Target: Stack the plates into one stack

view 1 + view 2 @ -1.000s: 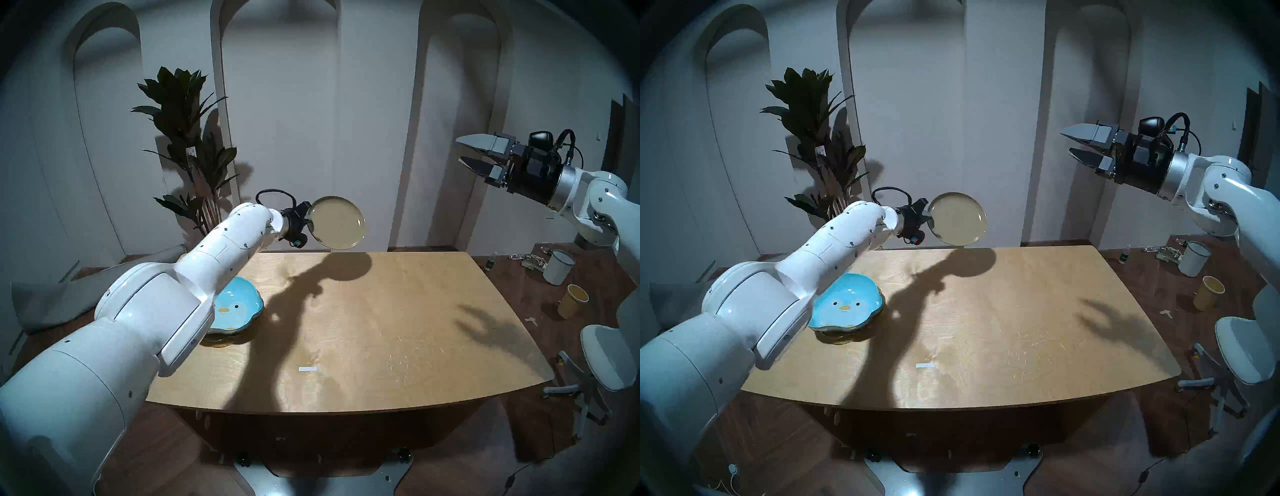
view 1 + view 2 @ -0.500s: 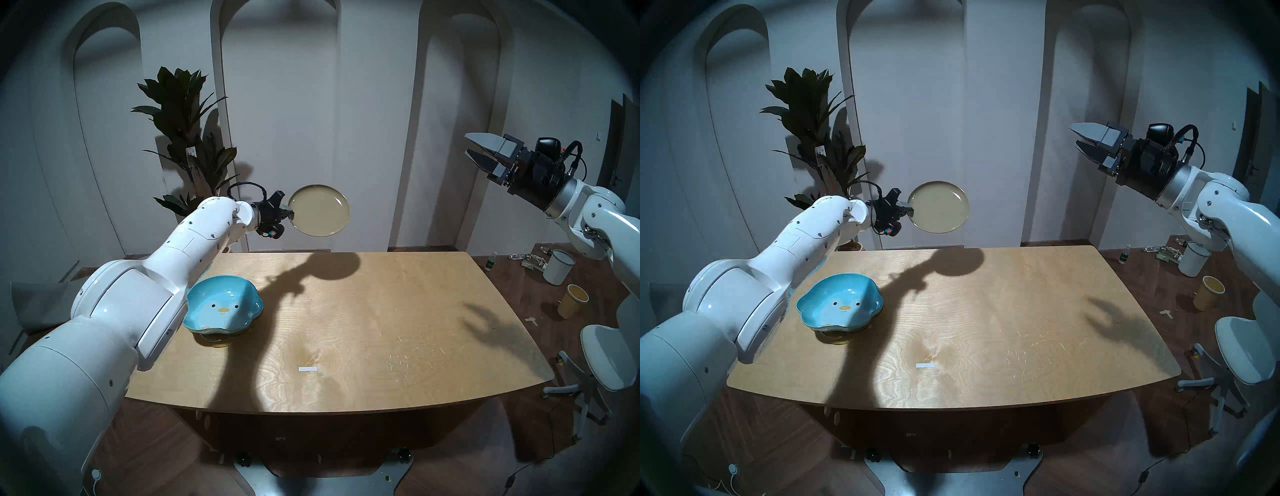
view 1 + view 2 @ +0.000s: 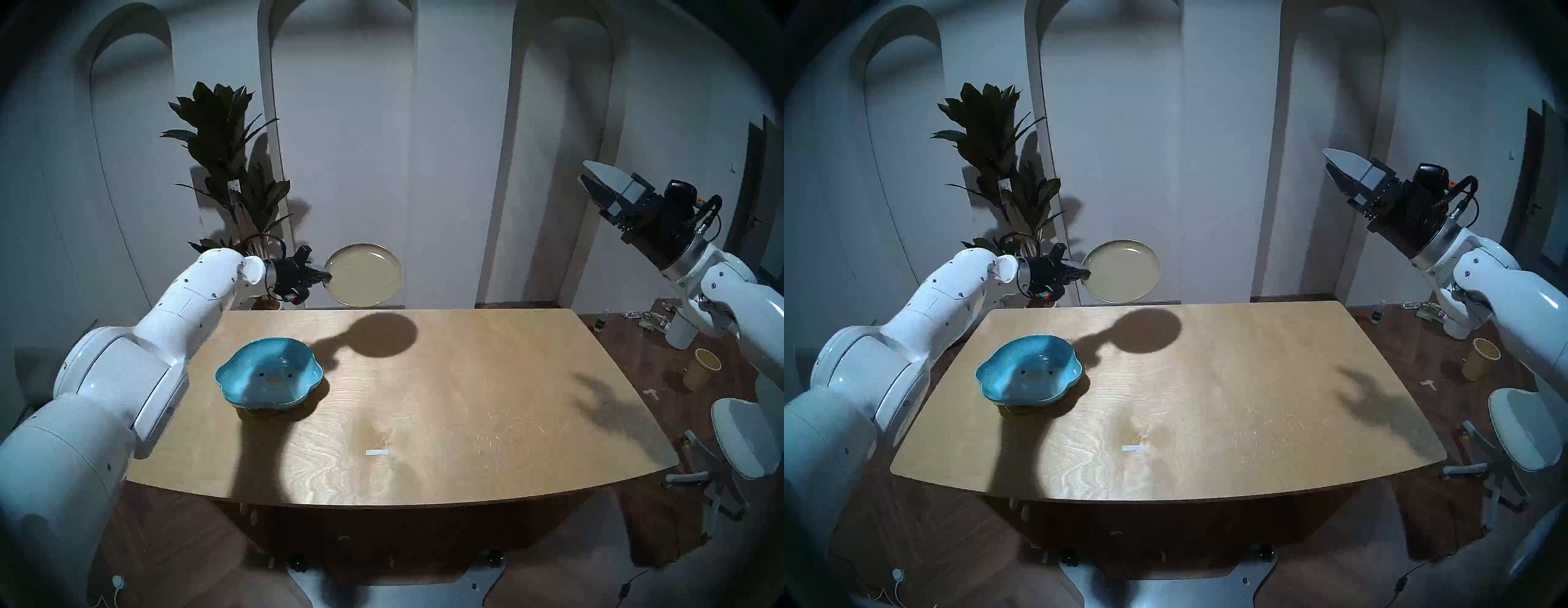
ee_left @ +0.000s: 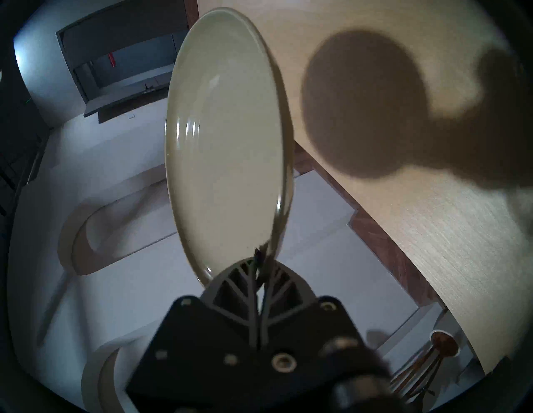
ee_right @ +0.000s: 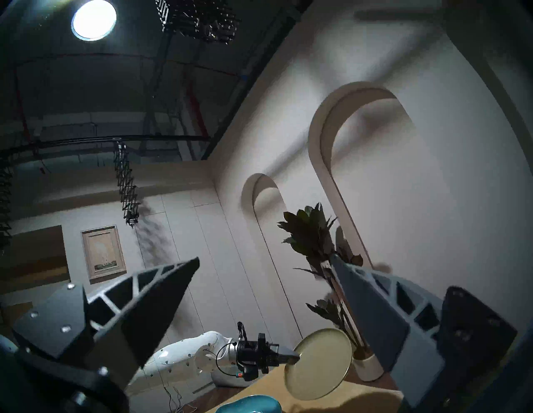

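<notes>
My left gripper [image 3: 326,275] is shut on the rim of the plain round olive-beige plate [image 3: 365,275] and holds it tilted in the air above the table's far edge. The grip shows in the left wrist view [image 4: 261,253], with the plate's inner face showing. The sky-blue lobed penguin plate [image 3: 269,373] sits on the amber glass plate [image 3: 265,412], of which only an edge shows, at the table's left. My right gripper [image 3: 584,173] is open and empty, high at the far right, pointing up; its wrist view [image 5: 265,256] shows the held plate [image 5: 318,363].
The wooden table [image 3: 466,382] carries a small white strip [image 3: 377,452] near the front middle. A potted plant [image 3: 229,170] stands behind the left arm. On the floor at the right are a white stool [image 3: 742,437] and a yellow cup [image 3: 702,369].
My left arm has swung the olive-beige plate to the left, uncovering the blue plate. My right gripper has tilted upward.
</notes>
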Available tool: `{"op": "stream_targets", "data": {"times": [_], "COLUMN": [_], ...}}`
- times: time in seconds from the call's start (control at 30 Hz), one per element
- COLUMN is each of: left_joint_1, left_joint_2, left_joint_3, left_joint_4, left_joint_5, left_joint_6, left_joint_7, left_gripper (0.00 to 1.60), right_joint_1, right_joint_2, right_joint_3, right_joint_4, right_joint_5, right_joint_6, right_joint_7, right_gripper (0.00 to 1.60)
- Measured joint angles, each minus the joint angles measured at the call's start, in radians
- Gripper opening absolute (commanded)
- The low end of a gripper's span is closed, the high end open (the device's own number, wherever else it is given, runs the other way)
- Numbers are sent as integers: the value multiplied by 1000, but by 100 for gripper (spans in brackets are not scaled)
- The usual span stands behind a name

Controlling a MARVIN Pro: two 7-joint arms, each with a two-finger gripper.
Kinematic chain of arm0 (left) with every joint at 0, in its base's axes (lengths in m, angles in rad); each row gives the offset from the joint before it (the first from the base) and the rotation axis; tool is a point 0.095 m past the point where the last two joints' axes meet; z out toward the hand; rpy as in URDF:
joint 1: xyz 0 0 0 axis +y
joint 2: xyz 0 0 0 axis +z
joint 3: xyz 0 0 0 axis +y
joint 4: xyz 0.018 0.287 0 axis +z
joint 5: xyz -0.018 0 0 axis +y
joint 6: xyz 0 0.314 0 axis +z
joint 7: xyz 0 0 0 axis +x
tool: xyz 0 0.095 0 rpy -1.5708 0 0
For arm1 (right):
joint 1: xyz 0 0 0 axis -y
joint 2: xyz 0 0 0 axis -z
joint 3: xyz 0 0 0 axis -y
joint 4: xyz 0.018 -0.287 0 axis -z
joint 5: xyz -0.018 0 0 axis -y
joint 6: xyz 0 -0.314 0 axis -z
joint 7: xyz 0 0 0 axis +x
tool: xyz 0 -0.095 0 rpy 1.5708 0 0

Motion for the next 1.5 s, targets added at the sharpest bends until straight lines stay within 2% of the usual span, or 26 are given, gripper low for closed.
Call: {"op": "stream_targets", "data": {"times": [0.17, 0.37, 0.47, 0.73, 0.87, 1.27, 1.5], "left_joint_1": [-9, 1, 30, 92, 96, 59, 43], "left_joint_2": [20, 27, 28, 42, 59, 129, 171], "left_joint_3": [-28, -57, -58, -22, 7, 50, 112], "left_joint_4": [-12, -31, -53, -74, -65, -18, -6], "left_joint_5": [-28, -85, -115, -132, -127, -111, -87], "left_joint_6": [-62, -84, -87, -88, -88, -88, -88], "left_joint_7": [34, 102, 146, 207, 230, 264, 295], "left_gripper": [0, 0, 0, 0, 0, 0, 0], "right_joint_1": [-25, -59, -79, -143, -165, -158, -146], "right_joint_2": [-9, -16, -19, -3, 3, -13, -35], "right_joint_3": [-11, -19, -19, -7, -1, 2, -1], "right_joint_4": [-6, -12, -11, 36, 52, 48, 48], "right_joint_5": [-1, -3, 4, 72, 105, 117, 102], "right_joint_6": [-67, -153, -208, -347, -401, -413, -402], "right_joint_7": [64, 153, 206, 295, 327, 311, 274], "right_gripper": [160, 160, 160, 160, 160, 160, 160]}}
